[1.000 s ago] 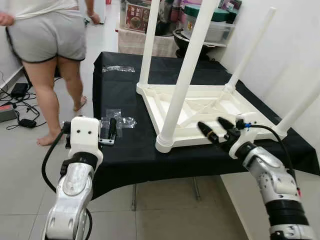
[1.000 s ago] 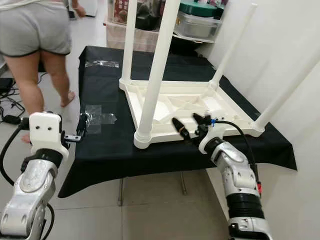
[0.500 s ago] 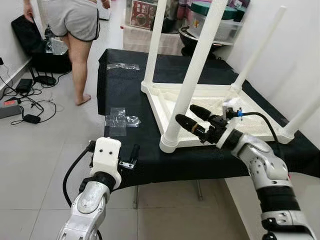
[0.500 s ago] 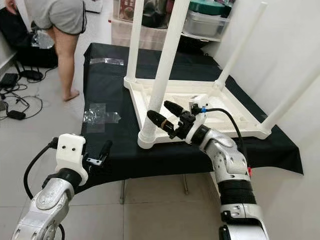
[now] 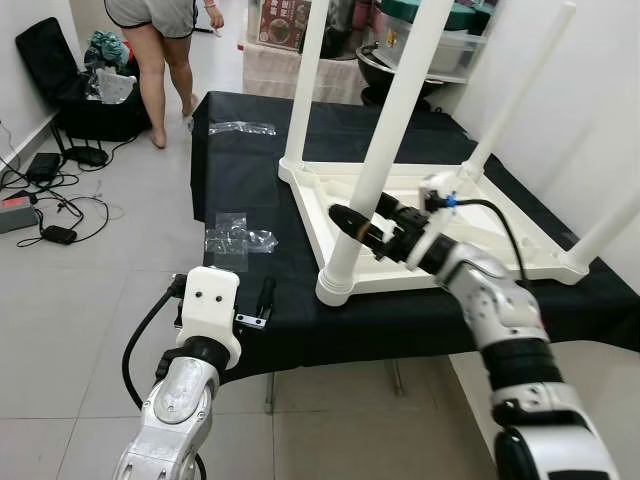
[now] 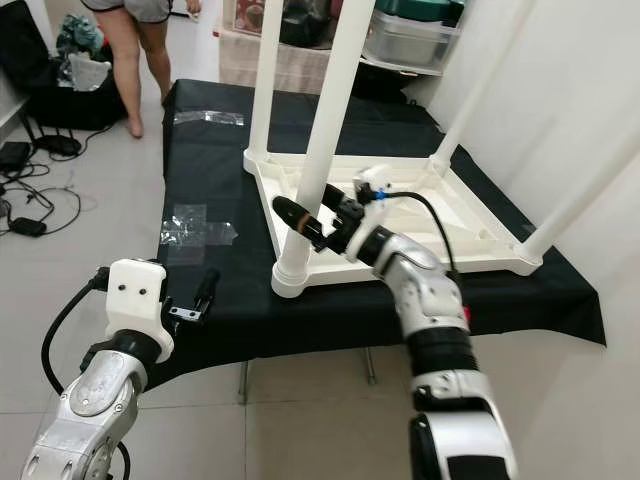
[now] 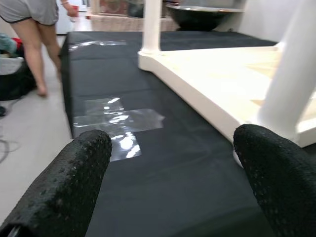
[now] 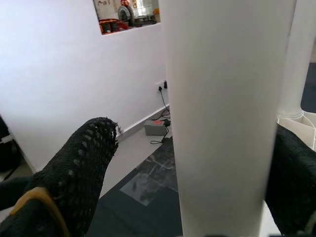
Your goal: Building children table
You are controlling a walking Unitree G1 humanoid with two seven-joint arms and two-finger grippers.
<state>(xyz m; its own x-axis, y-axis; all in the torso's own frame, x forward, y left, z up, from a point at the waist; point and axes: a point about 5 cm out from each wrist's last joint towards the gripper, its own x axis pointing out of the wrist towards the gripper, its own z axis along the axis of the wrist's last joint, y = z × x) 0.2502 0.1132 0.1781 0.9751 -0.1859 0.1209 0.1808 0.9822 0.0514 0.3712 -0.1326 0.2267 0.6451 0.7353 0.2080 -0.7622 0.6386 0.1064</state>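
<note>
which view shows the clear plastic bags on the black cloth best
The left eye view: the clear plastic bags lie whole and unblocked beside the upturned table. The right eye view shows them too; the left wrist view shows them low, glaring.

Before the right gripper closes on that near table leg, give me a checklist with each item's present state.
1. Right gripper open, fingers either side of the near leg: ok.
2. Fingers touching the leg: cannot tell.
3. Near leg seated upright in the corner of the upturned table: ok by eye; tightness cannot tell.
4. Left gripper open, hovering at the edge of the black cloth, holding nothing: ok.
5. Plastic bags lying apart from the leg: ok.
6. Person standing well away on the floor: ok.
</note>
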